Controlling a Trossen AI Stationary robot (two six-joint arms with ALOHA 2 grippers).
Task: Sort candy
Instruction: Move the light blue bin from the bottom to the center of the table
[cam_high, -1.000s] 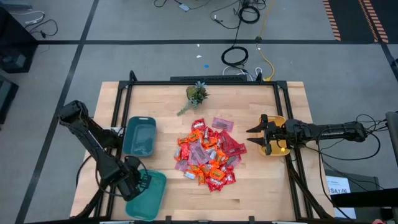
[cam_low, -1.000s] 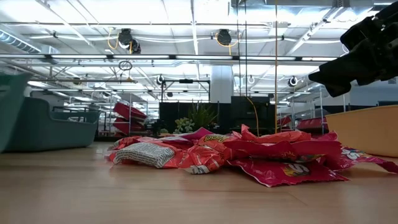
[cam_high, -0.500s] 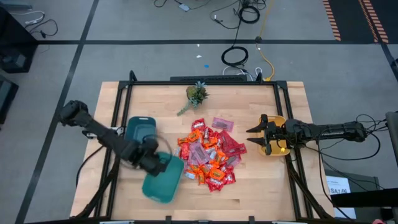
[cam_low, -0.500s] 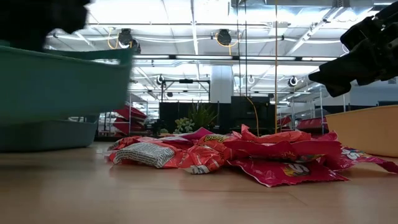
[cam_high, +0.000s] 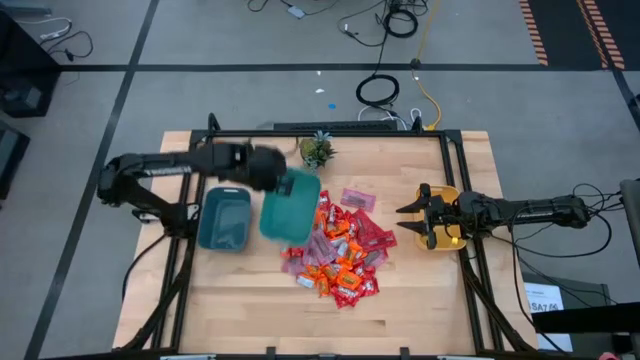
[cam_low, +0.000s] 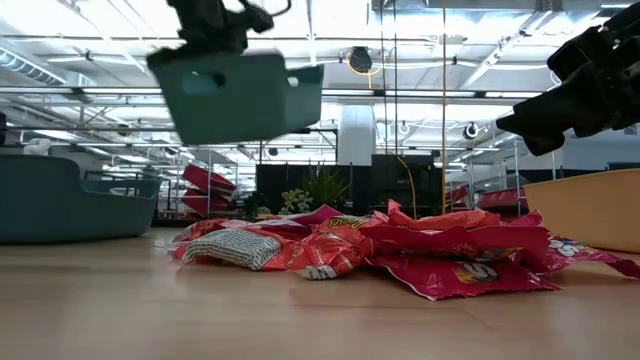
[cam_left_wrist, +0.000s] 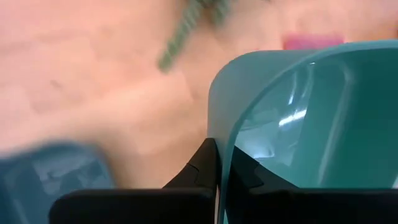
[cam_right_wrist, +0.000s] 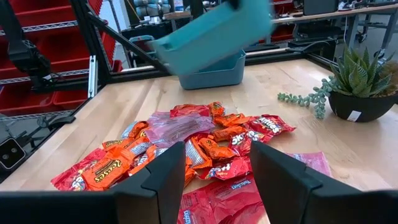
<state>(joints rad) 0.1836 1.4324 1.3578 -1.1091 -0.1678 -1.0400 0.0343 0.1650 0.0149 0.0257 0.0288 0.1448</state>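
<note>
A pile of candy in red, orange and pink wrappers lies mid-table, also in the right wrist view. My left gripper is shut on a teal bowl, which hangs in the air over the pile's left edge. A blue-grey bowl rests on its base at the left. My right gripper waits open at the table's right, beside a yellow bowl; nothing sits between its fingers. My left gripper pinches the teal bowl's rim at one end of the bowl, with one finger outside the wall and the other inside. The fingers slant down from above. The bowl hangs below them, tilted and clear of the table.
A small green potted plant stands at the far side, just beyond the carried bowl. A black frame runs along the table's edges. Bare wood lies along the near edge.
My left gripper has swung up from the table's near left corner toward the far edge and the right, turning as it went and staying shut. The teal bowl has gone with it, lifted clear of the table, and now hangs by the candy pile's left side.
</note>
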